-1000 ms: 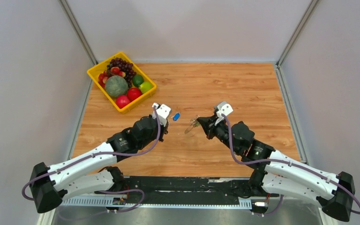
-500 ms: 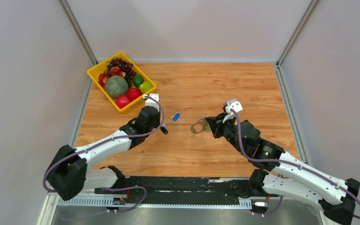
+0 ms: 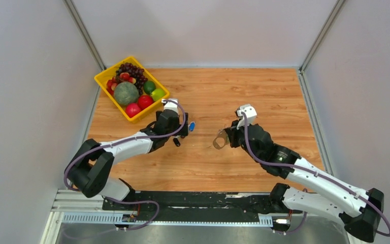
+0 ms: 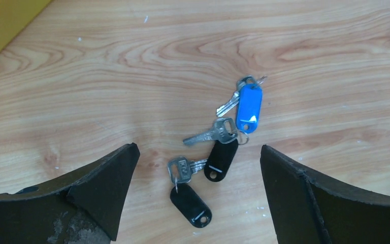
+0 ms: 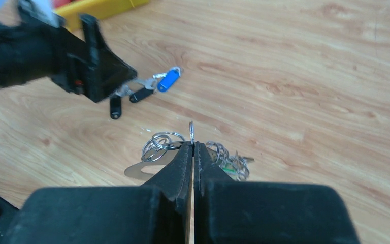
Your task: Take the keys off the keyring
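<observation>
**Left jaws wide over three loose keys; right gripper clamped on keyring**

The wooden table [image 3: 264, 91] was enclosed by grey panels [image 3: 25, 76] on the left, far and right sides. A yellow fruit crate [image 3: 151, 109] occupied the far left corner, close beyond the left arm's wrist. Bare wood lay across the far half and along the right edge. A strip of bare wood separated the two grippers near the table's middle.

The left gripper [image 4: 198, 149] stood with its jaws wide apart, low over the table, holding nothing. On the wood between its fingers lay three loose keys [image 4: 218, 133], close together: one with a blue tag [image 4: 249, 105] and two with black tags [image 4: 221, 158].

The right gripper [image 5: 193, 145] was closed tight on the keyring [image 5: 191, 129], whose thin wire edge stood up between the fingertips. Smaller rings [image 5: 160, 142] and the ringed keys [image 5: 231, 163] bunched to either side below the tips. Whether that bunch rested on the table could not be told.
</observation>
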Available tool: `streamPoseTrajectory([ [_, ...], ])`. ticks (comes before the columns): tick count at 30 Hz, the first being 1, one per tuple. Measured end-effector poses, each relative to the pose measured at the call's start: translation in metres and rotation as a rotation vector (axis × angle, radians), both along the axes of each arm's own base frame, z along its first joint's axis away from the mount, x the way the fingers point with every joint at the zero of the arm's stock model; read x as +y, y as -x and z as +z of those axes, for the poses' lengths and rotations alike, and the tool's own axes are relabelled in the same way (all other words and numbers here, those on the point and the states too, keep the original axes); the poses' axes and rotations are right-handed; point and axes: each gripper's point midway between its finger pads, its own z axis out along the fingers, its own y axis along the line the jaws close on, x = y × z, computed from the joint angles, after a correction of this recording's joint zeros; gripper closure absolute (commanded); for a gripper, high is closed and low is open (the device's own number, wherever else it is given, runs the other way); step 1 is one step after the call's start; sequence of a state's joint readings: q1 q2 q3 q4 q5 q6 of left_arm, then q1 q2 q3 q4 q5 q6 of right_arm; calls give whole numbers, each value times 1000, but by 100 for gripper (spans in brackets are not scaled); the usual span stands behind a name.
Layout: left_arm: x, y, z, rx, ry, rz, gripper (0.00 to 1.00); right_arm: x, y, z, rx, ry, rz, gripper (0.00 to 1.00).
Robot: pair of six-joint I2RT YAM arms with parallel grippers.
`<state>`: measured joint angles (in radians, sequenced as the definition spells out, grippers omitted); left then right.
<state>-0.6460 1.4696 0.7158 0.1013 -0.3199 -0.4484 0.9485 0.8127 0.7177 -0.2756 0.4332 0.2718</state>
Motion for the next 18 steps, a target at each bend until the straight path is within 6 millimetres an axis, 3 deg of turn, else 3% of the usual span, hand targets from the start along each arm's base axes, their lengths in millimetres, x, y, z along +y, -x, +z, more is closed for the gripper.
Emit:
streamPoseTrajectory([
  [4,1,8,28,-60,73,-9,0,3,-14,-24,98,52,-18,100],
  [9,9,32,56,-126,176,-35,0,9,-33,-56,230,109,-16,100],
  [12,11,44,54,-117,212,-45,0,13,-50,-79,309,147,-35,72],
  [14,15,52,46,-96,225,-34,0,17,-64,-91,348,169,-55,65],
  [16,20,59,39,-68,229,-15,0,24,-82,-107,384,198,-70,50],
  [18,23,62,36,-49,228,2,0,29,-97,-121,412,217,-85,44],
])
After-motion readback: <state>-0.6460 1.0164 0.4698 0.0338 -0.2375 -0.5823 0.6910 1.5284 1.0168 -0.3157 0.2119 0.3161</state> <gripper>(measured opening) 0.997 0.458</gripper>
